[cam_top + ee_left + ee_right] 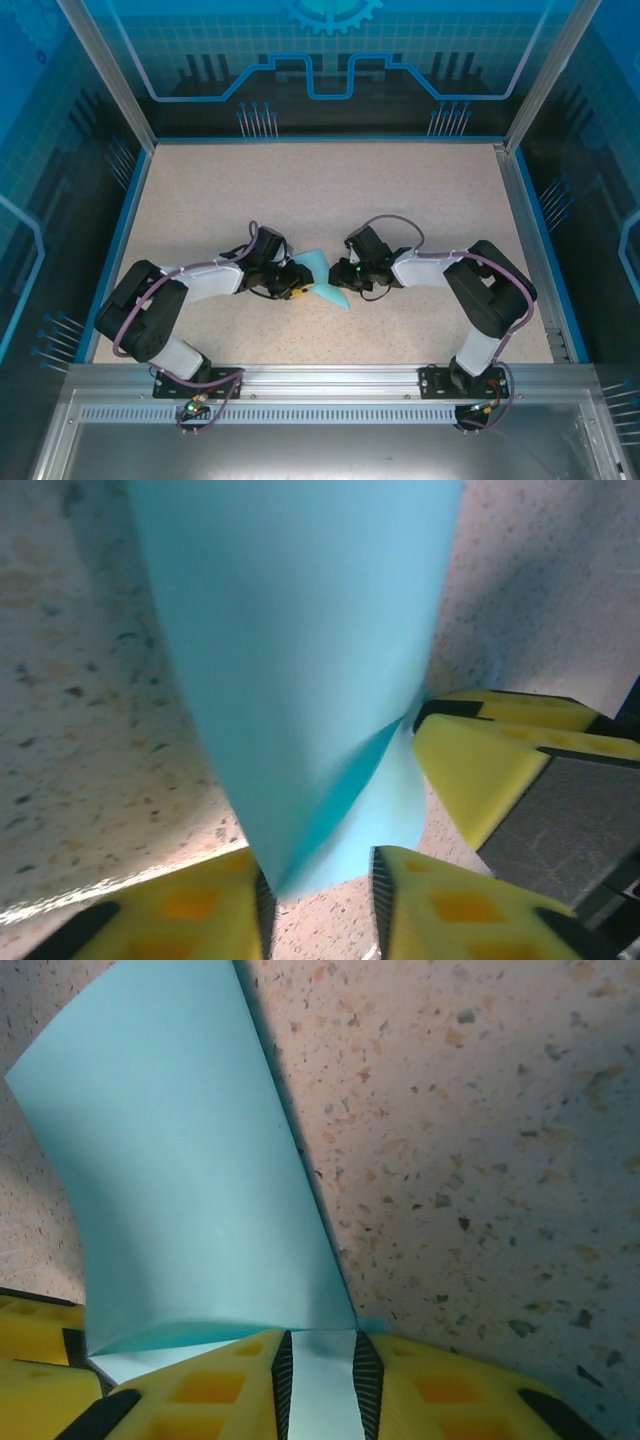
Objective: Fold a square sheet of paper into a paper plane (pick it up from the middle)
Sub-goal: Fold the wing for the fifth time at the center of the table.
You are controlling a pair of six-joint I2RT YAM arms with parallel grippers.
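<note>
Cyan sheet of paper (322, 276), curled, lies between both grippers at mid-table.
Its bunched lower end fills the narrow gap of the left gripper (320, 920), whose jaws are closing on it, and from there it widens away from the fingers as a bent cone. Another edge passes through the narrow jaws of the right gripper (320, 1385), not yet clamped there, and fans out ahead and to their left. The two grippers sit just beside each other over the speckled table (330, 190).

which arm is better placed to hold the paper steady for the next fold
Right, probably: the right gripper has the sheet between its part-open jaws; the left gripper straddles it, but blur hides its grip.
</note>
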